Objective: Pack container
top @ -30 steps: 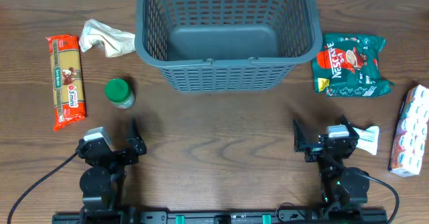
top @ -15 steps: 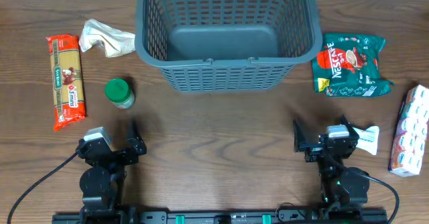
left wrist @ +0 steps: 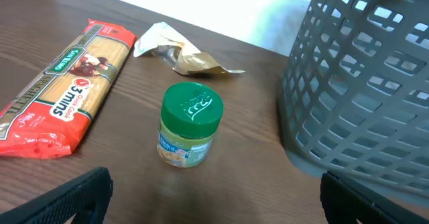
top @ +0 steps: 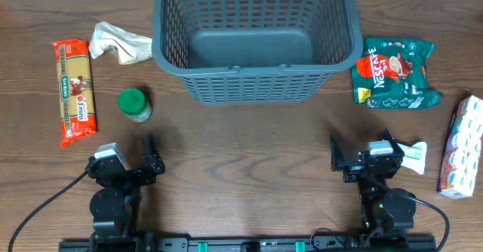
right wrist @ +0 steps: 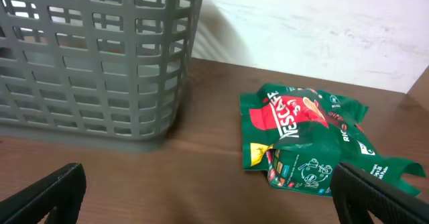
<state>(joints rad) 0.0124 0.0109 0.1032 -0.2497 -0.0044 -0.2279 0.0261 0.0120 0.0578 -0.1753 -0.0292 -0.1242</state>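
The grey-blue slotted container stands empty at the back middle of the table; its wall also shows in the left wrist view and the right wrist view. My left gripper is open and empty near the front left, facing a green-lidded jar. My right gripper is open and empty near the front right, facing a green Nescafe pouch.
A red spaghetti packet and a crumpled beige wrapper lie at the left. A white box lies at the right edge, a small white tube beside the right gripper.
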